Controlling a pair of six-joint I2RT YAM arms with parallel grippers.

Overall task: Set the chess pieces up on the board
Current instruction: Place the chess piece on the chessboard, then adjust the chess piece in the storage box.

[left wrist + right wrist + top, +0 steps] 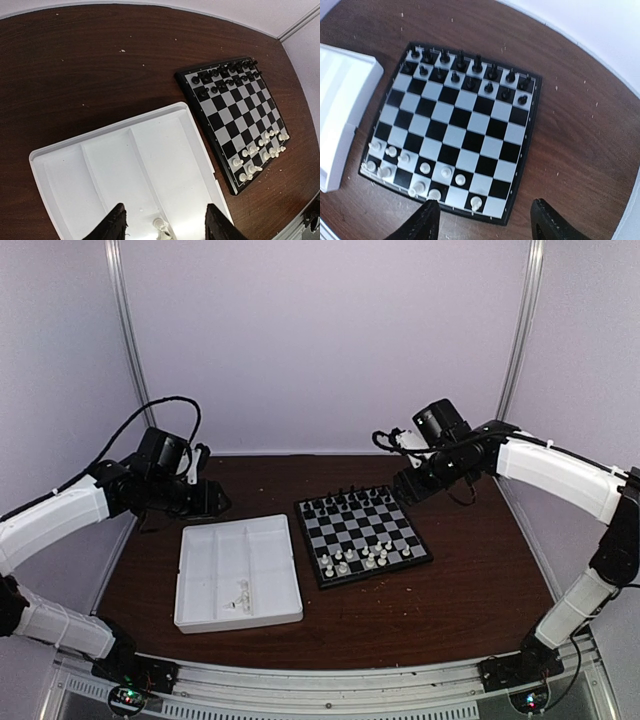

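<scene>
Right claw (484, 211) agape near black-rimmed chequered board (465, 117); tiny white chessmen (461, 178), perhaps plastic.

From here the table (100, 65) reads as dark wood grain, low sheen, flecked with pale specks. Beside it, the tray (65, 170): white plastic, smooth, slightly glossy. On the board (460, 117), smooth squares with a soft shine and a duller black rim. I take the white chess pieces (461, 178) for moulded plastic; the black chessmen (477, 63) look the same, semi-gloss. Fingers of the right gripper (484, 210): matt black. The frame posts (128, 340): pale metal, satin.
</scene>
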